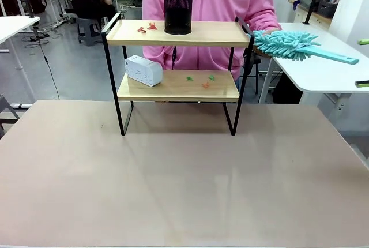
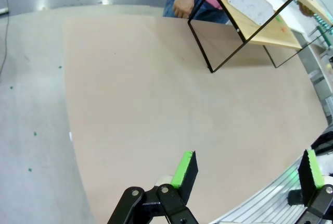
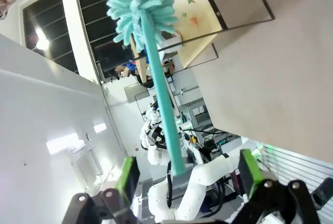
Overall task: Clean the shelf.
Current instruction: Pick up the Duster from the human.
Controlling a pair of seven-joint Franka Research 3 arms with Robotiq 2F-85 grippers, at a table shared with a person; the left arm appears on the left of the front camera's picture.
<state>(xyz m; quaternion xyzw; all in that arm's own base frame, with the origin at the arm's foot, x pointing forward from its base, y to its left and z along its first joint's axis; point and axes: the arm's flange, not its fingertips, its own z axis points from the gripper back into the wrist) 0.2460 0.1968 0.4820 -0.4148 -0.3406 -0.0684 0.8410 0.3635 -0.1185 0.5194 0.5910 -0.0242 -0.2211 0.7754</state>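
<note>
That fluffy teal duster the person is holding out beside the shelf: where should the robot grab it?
Probably the bare handle of the duster, near its free end, coming from the robot's right. It is slim and straight and points away from the shelf, while the head is soft fluff. In the right wrist view its tip points toward the right gripper's open jaws.

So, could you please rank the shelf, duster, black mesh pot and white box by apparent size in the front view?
1. shelf
2. duster, though its handle reaches nearer the camera, so less sure
3. black mesh pot
4. white box, only slightly smaller
</note>
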